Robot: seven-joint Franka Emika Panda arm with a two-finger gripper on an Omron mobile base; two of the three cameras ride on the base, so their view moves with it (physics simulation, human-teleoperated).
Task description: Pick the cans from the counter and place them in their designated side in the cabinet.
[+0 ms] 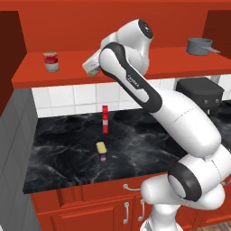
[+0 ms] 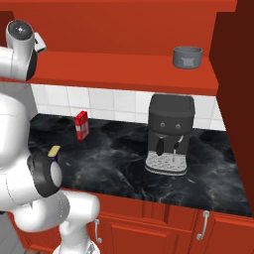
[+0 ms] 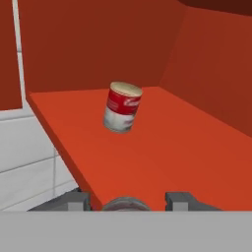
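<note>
My gripper [image 1: 91, 68] is up at the front edge of the cabinet shelf [image 1: 54, 76], shut on the round can with the yellow-green label [image 1: 94, 72]. In the hand view that can's silver rim [image 3: 126, 204] shows between the fingertips [image 3: 78, 201], just above the near edge of the red shelf [image 3: 162, 147]. The rectangular dark blue can with the yellow face [image 1: 102, 151] lies on the black marble counter [image 1: 149, 144], well below the gripper; it also shows beside the arm [image 2: 53, 151].
A red-and-white round can [image 1: 51, 62] [image 3: 123, 107] stands on the shelf to the left of the gripper. A tall red-and-white box [image 1: 105, 119] stands on the counter. A grey pot [image 2: 187, 56] sits on the shelf at right, above a dark coffee machine [image 2: 169, 133].
</note>
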